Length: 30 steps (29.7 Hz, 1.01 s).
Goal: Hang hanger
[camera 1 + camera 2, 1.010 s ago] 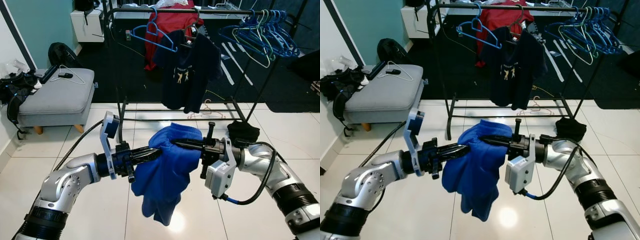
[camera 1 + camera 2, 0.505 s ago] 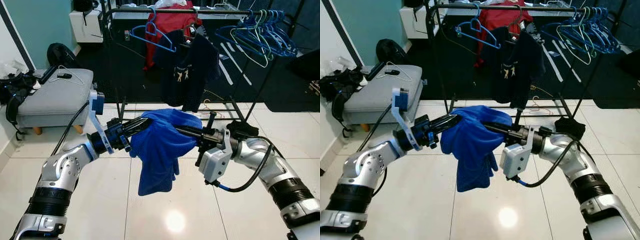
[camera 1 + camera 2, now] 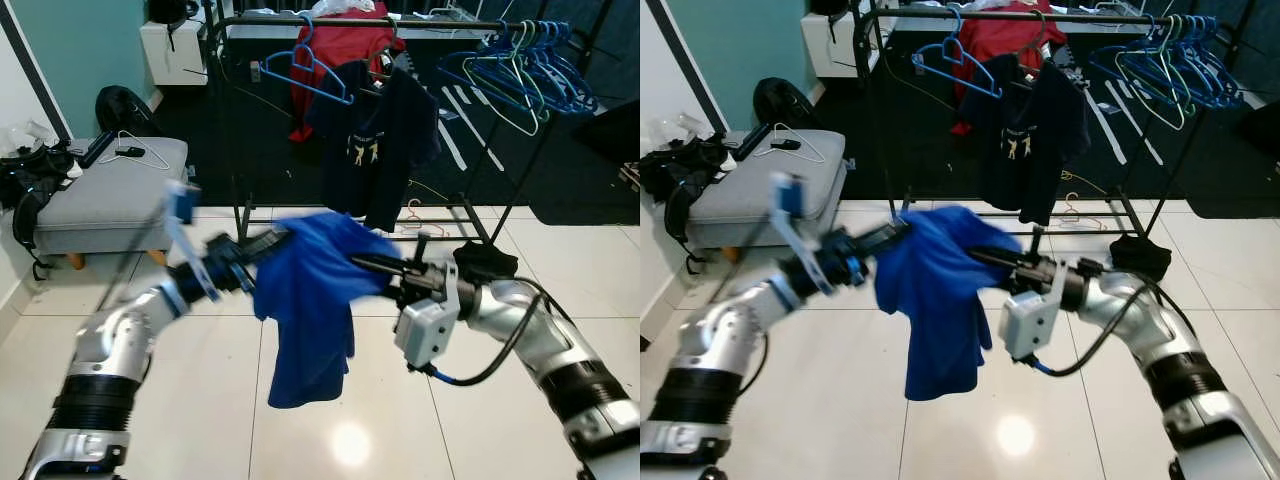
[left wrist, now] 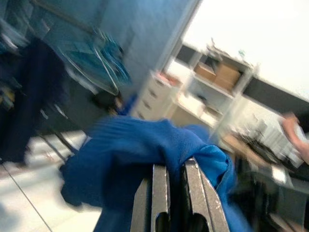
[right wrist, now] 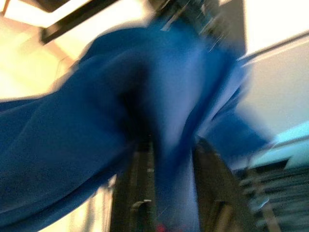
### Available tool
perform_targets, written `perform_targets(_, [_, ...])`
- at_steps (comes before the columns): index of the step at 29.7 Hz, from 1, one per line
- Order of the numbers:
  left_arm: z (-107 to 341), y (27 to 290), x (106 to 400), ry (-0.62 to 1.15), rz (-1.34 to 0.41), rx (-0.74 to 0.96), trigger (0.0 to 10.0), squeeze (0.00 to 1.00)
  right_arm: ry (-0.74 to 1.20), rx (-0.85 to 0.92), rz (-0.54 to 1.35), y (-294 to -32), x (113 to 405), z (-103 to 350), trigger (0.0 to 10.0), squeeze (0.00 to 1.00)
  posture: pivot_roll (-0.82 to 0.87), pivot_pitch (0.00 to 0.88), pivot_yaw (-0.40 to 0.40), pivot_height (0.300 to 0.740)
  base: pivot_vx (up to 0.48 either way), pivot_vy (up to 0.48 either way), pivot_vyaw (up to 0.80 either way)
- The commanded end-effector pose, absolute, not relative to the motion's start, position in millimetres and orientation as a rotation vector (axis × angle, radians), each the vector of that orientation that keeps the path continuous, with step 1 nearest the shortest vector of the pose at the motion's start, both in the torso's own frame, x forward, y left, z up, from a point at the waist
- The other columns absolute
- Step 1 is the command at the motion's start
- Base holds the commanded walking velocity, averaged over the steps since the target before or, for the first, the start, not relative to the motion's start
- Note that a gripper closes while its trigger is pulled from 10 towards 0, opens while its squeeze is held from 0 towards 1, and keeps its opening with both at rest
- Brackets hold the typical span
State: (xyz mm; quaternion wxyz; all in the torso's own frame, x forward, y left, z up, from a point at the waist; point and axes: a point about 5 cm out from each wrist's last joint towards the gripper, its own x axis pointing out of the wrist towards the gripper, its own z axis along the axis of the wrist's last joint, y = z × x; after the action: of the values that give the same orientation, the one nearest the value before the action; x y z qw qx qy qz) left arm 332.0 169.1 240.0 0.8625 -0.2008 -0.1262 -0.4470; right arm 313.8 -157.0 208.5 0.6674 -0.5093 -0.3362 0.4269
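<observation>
Left eye view: a bright blue cloth garment [image 3: 310, 300] hangs in mid-air between the two silver arms, above the glossy white tiled floor [image 3: 200, 420]. The left gripper [image 3: 268, 240] reaches into the garment's upper edge from the robot's left, blurred. The right gripper [image 3: 372, 265] enters the cloth from the right, its black fingers partly buried in the folds. Behind them stands a black metal clothes rack [image 3: 240, 120] carrying a dark navy T-shirt [image 3: 375, 140], a red garment [image 3: 335, 50], a single blue plastic hanger [image 3: 305, 70] and a bunch of blue and green hangers [image 3: 530, 65] at the right end of the rail. On the left is a grey cushioned footstool [image 3: 105, 195] with a thin white wire hanger [image 3: 135, 150] lying on top.

Right eye view: the same scene; the garment droops from both grippers in front of the rack, well apart from the rail.

Left wrist view: the two fingers [image 4: 159, 193] stand close together, almost touching, with blue cloth bunched over and around their tips; I cannot tell for sure whether cloth is pinched between them.

Right wrist view: heavily blurred; the two dark fingers [image 5: 135, 193] stand apart with a fold of the blue cloth running down between them; whether they press on it I cannot tell.
</observation>
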Motion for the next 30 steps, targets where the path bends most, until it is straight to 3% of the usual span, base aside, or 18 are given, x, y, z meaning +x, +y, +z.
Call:
perform_targets(1, [247,162,331,-0.296,-0.963,-0.406,0.0,0.00,-0.740,-1.160,0.972,-153,315,205,10.0,1.00,-0.03,0.173,0.033,0.740,0.000,0.000,0.00])
perform_targets(2, [247,160,331,-0.296,-0.964,-0.404,0.0,0.00,-0.732,-1.168,0.965,-153,315,204,10.0,1.00,-0.03,0.173,0.033,0.740,0.000,0.000,0.00])
perform_targets(3, [248,158,333,-0.300,-0.959,-0.403,0.0,0.00,-0.711,-1.164,0.963,-152,315,200,10.0,0.00,-0.03,0.174,0.032,0.740,0.000,0.000,0.00])
perform_targets(13, [257,153,337,-0.343,-0.959,-0.400,0.0,0.00,-0.658,-1.095,0.929,-148,309,182,10.0,0.00,-0.03,0.176,0.032,0.740,0.000,0.000,0.00])
perform_targets(17, [261,146,331,-0.337,-1.041,-0.336,0.0,0.00,-0.614,-0.920,0.751,-148,314,183,10.0,0.00,-0.03,0.178,0.030,0.740,0.000,0.000,0.00])
perform_targets(18, [258,139,326,-0.302,-1.094,-0.218,0.0,0.00,-0.588,-0.780,0.600,-151,322,188,10.0,0.00,-0.02,0.180,0.031,0.740,0.000,0.000,0.00])
perform_targets(20, [258,139,326,-0.302,-1.094,-0.218,0.0,0.00,-0.588,-0.780,0.600,-151,322,188,10.0,0.00,-0.02,0.180,0.031,0.740,0.000,0.000,0.00])
perform_targets(21, [251,135,323,-0.269,-1.107,-0.081,0.0,0.00,-0.568,-0.592,0.452,-154,329,196,10.0,0.00,-0.02,0.182,0.035,0.740,0.000,0.000,0.00])
perform_targets(22, [251,135,323,-0.269,-1.107,-0.081,0.0,0.00,-0.568,-0.592,0.452,-154,329,196,10.0,0.00,-0.02,0.182,0.035,0.740,0.000,0.000,0.00])
perform_targets(23, [244,134,324,-0.258,-1.072,0.078,0.0,0.00,-0.557,-0.392,0.363,-154,333,202,10.0,0.00,-0.02,0.185,0.035,0.740,0.000,0.000,0.00])
perform_targets(24, [244,134,324,-0.258,-1.072,0.078,0.0,0.00,-0.557,-0.392,0.363,-154,333,202,10.0,0.00,-0.02,0.185,0.035,0.740,0.000,0.000,0.00])
perform_targets(25, [237,136,327,-0.259,-1.014,0.278,0.0,0.00,-0.564,-0.196,0.348,-151,331,210,10.0,0.00,-0.01,0.186,0.031,0.740,0.000,0.000,0.00])
perform_targets(28, [237,136,327,-0.259,-1.014,0.278,0.0,0.00,-0.564,-0.196,0.348,-151,331,210,10.0,0.00,-0.01,0.186,0.031,0.740,0.000,0.000,0.00])
perform_targets(30, [228,142,334,-0.290,-0.885,0.509,0.0,0.00,-0.573,0.021,0.423,-142,324,221,10.0,0.00,-0.02,0.186,0.033,0.740,0.000,0.000,0.00])
